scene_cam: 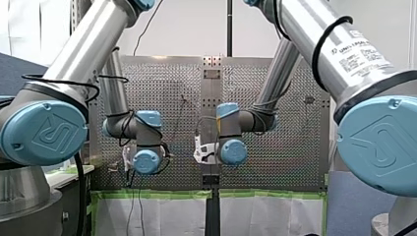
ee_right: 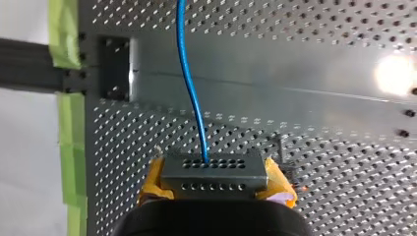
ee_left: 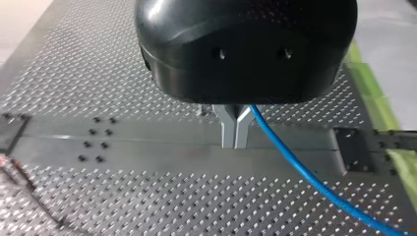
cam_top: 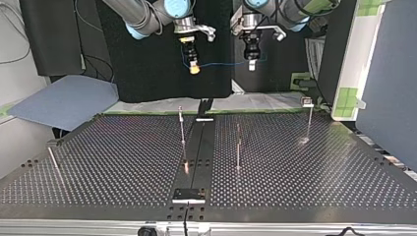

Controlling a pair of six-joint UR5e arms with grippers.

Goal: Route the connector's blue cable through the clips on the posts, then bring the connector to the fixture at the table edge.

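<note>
Blue cable (cam_top: 221, 64) sags between both claws, above the bench (cam_top: 123, 162) edge at top view's 12 o'clock. Right claw (ee_right: 216, 184) clamps the connector (ee_right: 212, 167); left claw (ee_left: 235, 138) pinches the cable. Probably light, floppy, slick: hold the stiff connector body.

The blue cable (ee_left: 305, 176) runs off the left wrist view's edge.

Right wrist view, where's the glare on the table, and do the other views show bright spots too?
Right wrist view: one strong glare patch on the centre rail, away from the connector and blue cable. Top view: small glints on that rail and at the foot of a post. Left wrist view: no strong glare. Front view: faint sheen on the perforated table.
</note>
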